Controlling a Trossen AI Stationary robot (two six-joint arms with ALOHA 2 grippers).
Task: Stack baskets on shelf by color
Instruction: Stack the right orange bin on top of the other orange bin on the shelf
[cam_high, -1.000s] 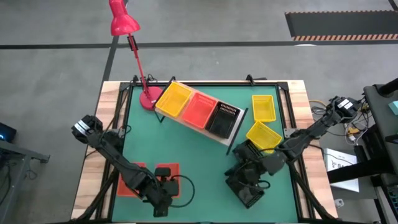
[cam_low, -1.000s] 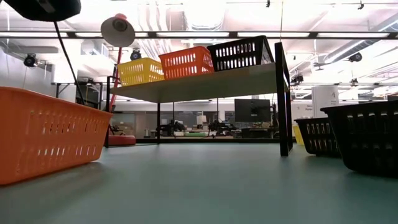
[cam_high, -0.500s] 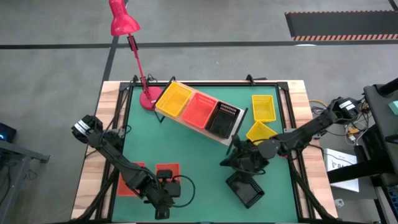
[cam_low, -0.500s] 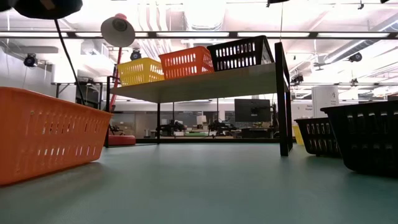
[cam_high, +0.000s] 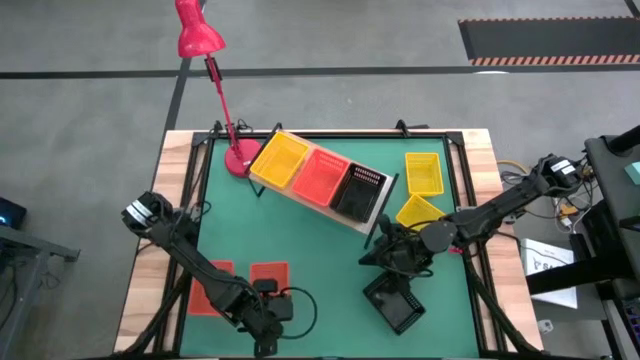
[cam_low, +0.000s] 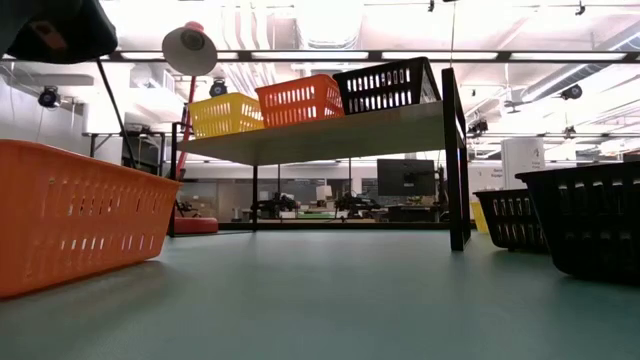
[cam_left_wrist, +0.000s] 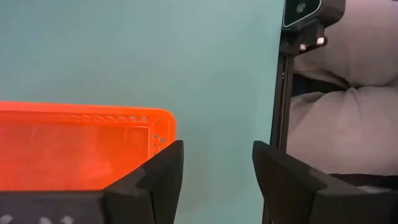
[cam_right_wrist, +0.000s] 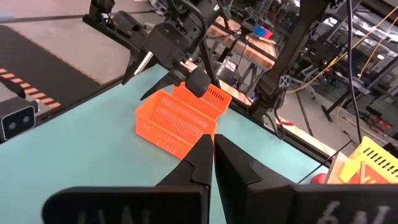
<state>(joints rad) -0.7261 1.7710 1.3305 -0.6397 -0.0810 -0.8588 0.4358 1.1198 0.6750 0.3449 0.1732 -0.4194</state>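
The shelf (cam_high: 372, 212) stands slantwise at the far middle of the table. A yellow basket (cam_high: 280, 158), a red-orange one (cam_high: 320, 175) and a black one (cam_high: 360, 190) sit side by side on it. Two red-orange baskets (cam_high: 208, 290) (cam_high: 268, 272) rest on the mat at the near left. My left gripper (cam_left_wrist: 214, 165) hangs open over the near end of the right one, whose corner (cam_left_wrist: 158, 130) lies beside one finger. Nothing is between its fingers. My right gripper (cam_right_wrist: 212, 152) is shut and empty, between the shelf and a black basket (cam_high: 397, 305) that rests on the mat.
Two yellow baskets (cam_high: 423, 172) (cam_high: 418, 212) lie at the right of the mat. A red desk lamp (cam_high: 238, 155) stands at the shelf's far left end. In the low view a second black basket (cam_low: 510, 218) rests by the shelf's leg (cam_low: 455, 160). The mat's middle (cam_high: 300, 240) is bare.
My right gripper has swung away from above the black basket on the mat, toward the table's far side. That basket stays where it was. My left arm has come down a little at the near left.
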